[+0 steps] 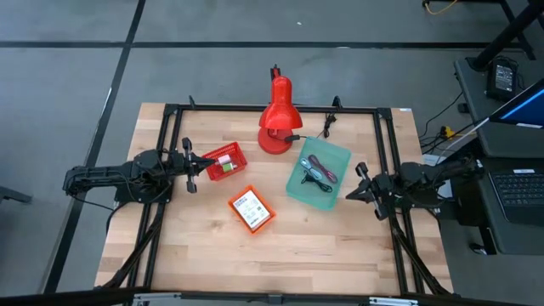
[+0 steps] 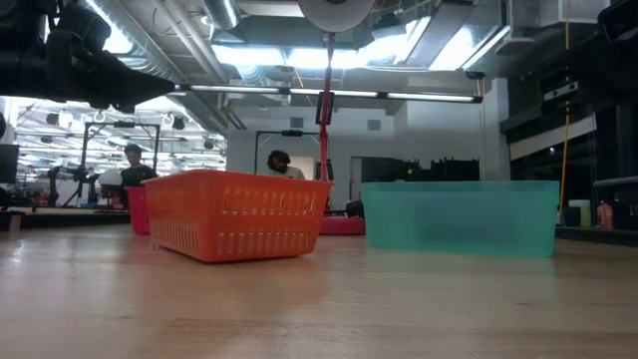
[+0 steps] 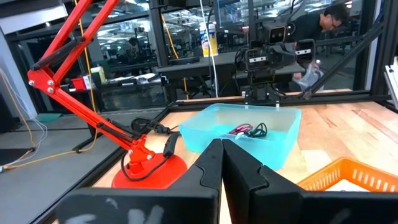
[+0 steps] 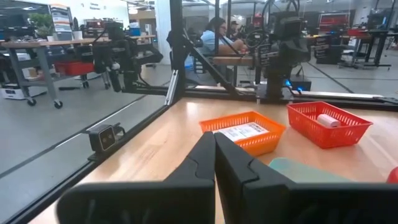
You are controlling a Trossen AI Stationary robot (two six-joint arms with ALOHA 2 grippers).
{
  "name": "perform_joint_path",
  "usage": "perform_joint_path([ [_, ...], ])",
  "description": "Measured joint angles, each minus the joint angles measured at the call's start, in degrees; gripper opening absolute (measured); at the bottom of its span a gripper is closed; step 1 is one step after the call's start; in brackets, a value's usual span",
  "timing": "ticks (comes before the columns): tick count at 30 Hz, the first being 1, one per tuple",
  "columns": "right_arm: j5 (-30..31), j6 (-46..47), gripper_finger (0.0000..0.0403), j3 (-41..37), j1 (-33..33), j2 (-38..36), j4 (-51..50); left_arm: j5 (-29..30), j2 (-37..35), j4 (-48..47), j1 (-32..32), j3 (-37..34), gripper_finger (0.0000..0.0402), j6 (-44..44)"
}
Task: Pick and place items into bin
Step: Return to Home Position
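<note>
Clenched and empty, left claw hangs beside one red bin and right claw beside one blue bin holding three cables, white cable, pink cable and black cable, while I count one white card in one orange bin.

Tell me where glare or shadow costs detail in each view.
High view: even light, no glare on the table. Low view: the ceiling lights flare above the orange basket and the teal bin. Left wrist view: the left fingers show as featureless black. Right wrist view: the right fingers do likewise.
</note>
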State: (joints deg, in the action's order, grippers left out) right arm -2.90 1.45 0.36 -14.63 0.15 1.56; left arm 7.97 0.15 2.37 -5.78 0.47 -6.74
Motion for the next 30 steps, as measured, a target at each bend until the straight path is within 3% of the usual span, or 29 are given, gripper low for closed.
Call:
perform_joint_path([
  [30, 0.2, 1.2, 0.0000, 0.0, 0.0, 0.1, 0.0, 0.0, 0.0, 0.0, 0.0, 0.0, 0.0005, 0.0],
])
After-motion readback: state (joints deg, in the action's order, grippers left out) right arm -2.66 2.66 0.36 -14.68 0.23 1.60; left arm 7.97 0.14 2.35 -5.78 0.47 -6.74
